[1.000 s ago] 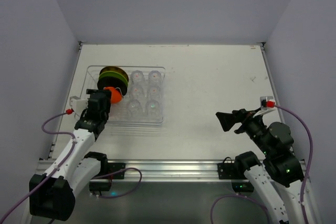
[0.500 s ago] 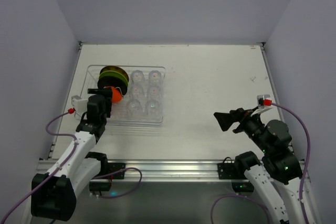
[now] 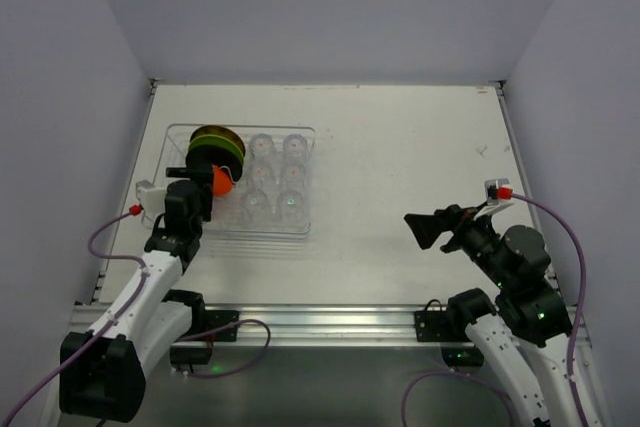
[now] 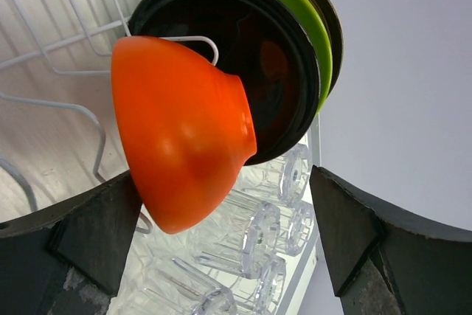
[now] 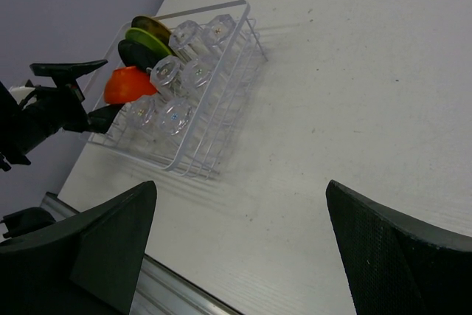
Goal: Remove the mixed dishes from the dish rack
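At the dish rack's [image 3: 308,187] left end, our step is grasping the orange bowl [image 4: 181,127]: left jaws stand wide apart just short of it. Next we should advance and clamp its rim; right jaws hang apart.

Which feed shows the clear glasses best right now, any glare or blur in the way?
Top external: even light, six clear drinking glasses only pale rings in the rectangular wire dish rack. Left wrist: glossy orange bowl sharp, large in frame; glasses below it readable, slightly soft. Right wrist: tilted, glass bases glint, no washout; best.
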### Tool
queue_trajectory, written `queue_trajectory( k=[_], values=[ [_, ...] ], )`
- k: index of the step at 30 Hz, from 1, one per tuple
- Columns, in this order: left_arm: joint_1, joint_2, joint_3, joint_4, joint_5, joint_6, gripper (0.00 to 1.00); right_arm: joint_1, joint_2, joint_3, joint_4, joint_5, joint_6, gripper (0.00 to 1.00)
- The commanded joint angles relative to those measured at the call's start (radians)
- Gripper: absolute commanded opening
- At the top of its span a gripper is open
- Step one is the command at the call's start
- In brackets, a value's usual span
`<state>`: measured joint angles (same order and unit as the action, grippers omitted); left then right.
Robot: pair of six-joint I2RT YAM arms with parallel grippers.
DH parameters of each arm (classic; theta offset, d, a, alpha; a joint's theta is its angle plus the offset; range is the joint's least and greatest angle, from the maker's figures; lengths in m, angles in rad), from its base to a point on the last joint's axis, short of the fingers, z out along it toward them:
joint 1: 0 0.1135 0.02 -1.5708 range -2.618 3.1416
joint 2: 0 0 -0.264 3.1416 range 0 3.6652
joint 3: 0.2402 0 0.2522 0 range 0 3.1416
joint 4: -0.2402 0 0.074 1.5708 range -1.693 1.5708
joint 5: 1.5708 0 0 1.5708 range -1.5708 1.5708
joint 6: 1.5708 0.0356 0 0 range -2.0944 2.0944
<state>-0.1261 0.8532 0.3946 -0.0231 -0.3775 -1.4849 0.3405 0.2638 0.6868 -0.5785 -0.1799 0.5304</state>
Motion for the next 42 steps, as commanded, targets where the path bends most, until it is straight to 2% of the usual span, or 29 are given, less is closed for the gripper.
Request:
queue_trajectory(
  k=[1, 16, 21, 29, 32, 39, 42],
  values=[
    [0.008, 0.020, -0.019, 0.113, 0.008, -0.026, 0.96, 0.002, 0.015, -0.004, 0.040, -0.024, -0.012, 0.99],
    [0.008, 0.029, -0.125, 0.273, -0.012, -0.046, 0.89, 0.002, 0.052, -0.027, 0.069, -0.062, -0.001, 0.99],
    [0.008, 0.037, -0.166, 0.359, -0.014, -0.051, 0.79, 0.000, 0.080, -0.013, 0.066, -0.070, -0.013, 0.99],
    [0.008, 0.063, -0.207, 0.483, 0.006, -0.035, 0.77, 0.002, 0.089, -0.030, 0.103, -0.089, -0.010, 0.99],
    [0.008, 0.056, -0.223, 0.523, 0.008, -0.032, 0.72, 0.002, 0.097, -0.026, 0.101, -0.089, -0.012, 0.99],
    [0.009, 0.040, -0.223, 0.586, 0.023, -0.009, 0.70, 0.000, 0.104, -0.027, 0.101, -0.082, -0.021, 0.99],
    [0.009, 0.050, -0.221, 0.598, 0.025, -0.011, 0.64, 0.000, 0.103, -0.030, 0.103, -0.082, -0.023, 0.99]
  ],
)
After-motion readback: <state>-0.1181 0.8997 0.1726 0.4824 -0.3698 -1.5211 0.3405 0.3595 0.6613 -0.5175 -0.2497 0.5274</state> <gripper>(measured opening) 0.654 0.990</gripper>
